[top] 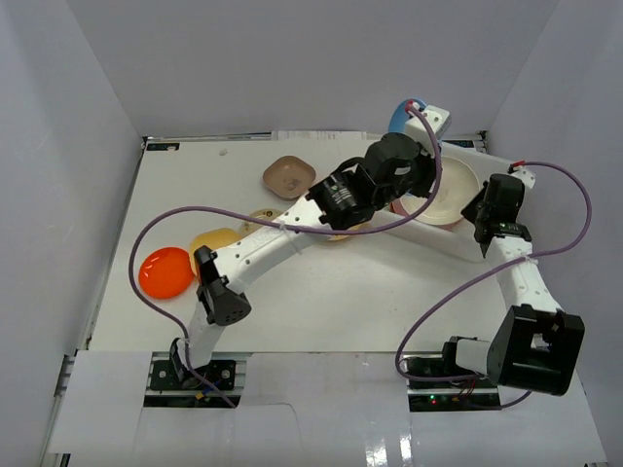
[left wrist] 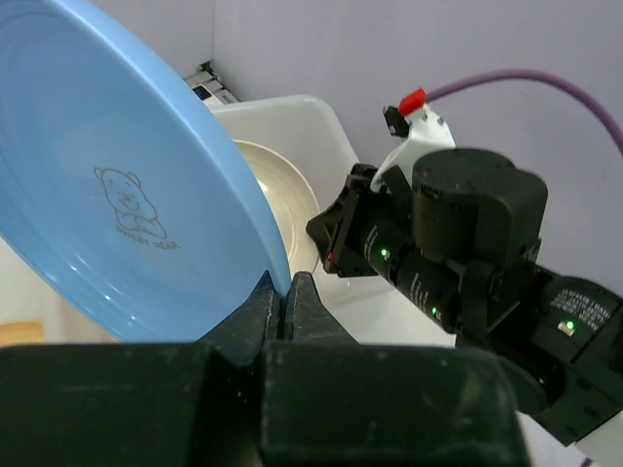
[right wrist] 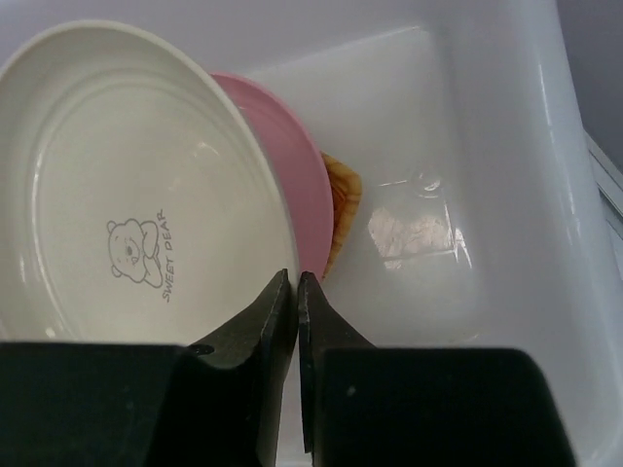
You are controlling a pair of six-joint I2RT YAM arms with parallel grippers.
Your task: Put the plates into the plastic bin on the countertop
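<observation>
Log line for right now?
left end effector: shut on blue plate, near bin | right end effector: shut, at cream plate rim | pink plate: in bin

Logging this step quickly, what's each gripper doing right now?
Left gripper: closed on the blue plate.
Right gripper: closed, apparently gripping the cream plate.

A robot lab — bare white walls [top: 292,58] enclose the countertop [top: 321,292].
</observation>
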